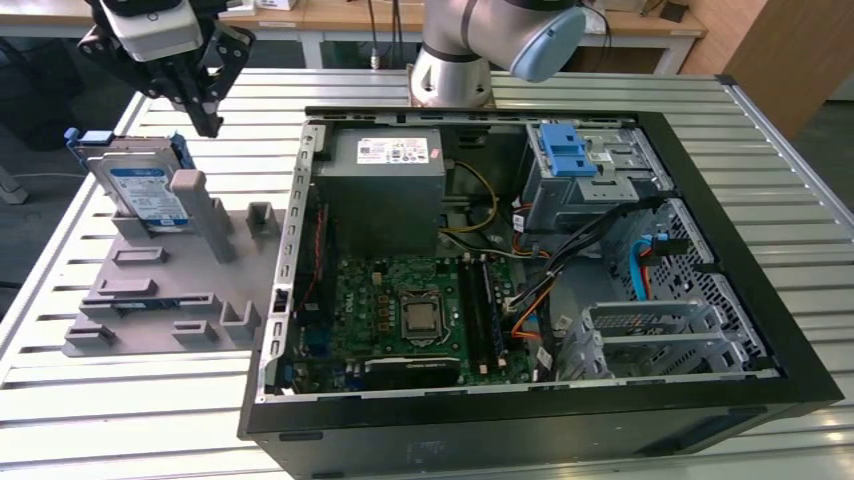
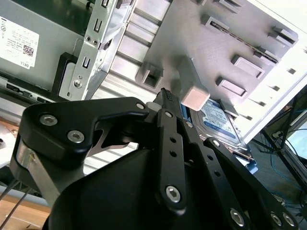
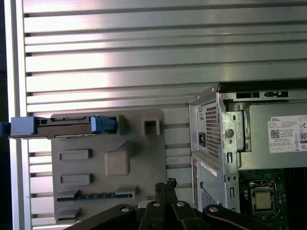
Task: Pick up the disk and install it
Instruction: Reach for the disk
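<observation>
The disk (image 1: pixel 139 188) is a silver drive with a white-and-blue label in a blue carrier. It stands on edge in a slot of the grey holder plate (image 1: pixel 160 300) at the exterior view's left. In the first wrist view the disk (image 3: pixel 62 126) shows edge-on, and in the second wrist view its label face (image 2: pixel 218 120) shows behind a grey post. My gripper (image 1: pixel 210 125) hangs above the plate, just right of the disk and apart from it. Its fingertips (image 3: pixel 166 183) are pressed together with nothing between them, as the second wrist view's gripper (image 2: pixel 167 95) also shows.
The open computer case (image 1: pixel 747 300) lies to the right of the plate on the slatted metal table (image 1: pixel 801 130). Inside are a grey power-supply box (image 1: pixel 387 165), the motherboard (image 1: pixel 407 305) and a metal cage with blue latches (image 1: pixel 567 150). The arm's base (image 1: pixel 451 70) stands behind the case.
</observation>
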Action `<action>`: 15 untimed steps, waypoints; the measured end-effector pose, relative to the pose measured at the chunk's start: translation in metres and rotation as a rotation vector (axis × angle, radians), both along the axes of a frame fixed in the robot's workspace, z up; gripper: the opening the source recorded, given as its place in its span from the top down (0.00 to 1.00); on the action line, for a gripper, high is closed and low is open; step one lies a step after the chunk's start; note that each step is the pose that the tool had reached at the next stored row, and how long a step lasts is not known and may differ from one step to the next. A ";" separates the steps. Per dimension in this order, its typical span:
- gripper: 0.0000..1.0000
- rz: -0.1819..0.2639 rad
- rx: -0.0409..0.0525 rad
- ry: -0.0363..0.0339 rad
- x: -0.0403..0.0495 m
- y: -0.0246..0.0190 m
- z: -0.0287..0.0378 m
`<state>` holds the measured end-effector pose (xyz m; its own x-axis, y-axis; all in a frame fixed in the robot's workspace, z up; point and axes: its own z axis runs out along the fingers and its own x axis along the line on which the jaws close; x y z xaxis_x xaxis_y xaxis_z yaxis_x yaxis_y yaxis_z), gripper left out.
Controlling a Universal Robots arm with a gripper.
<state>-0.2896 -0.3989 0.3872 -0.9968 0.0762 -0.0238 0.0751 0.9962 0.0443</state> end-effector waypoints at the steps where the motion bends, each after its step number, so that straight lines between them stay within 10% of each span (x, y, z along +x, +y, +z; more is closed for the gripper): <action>1: 0.89 0.000 0.0000 0.0001 -0.0004 0.0000 0.0000; 15: 0.89 0.000 0.0000 0.0021 -0.0052 0.0000 -0.0011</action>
<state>-0.2948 -0.3989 0.3861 -0.9969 0.0763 -0.0217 0.0752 0.9962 0.0441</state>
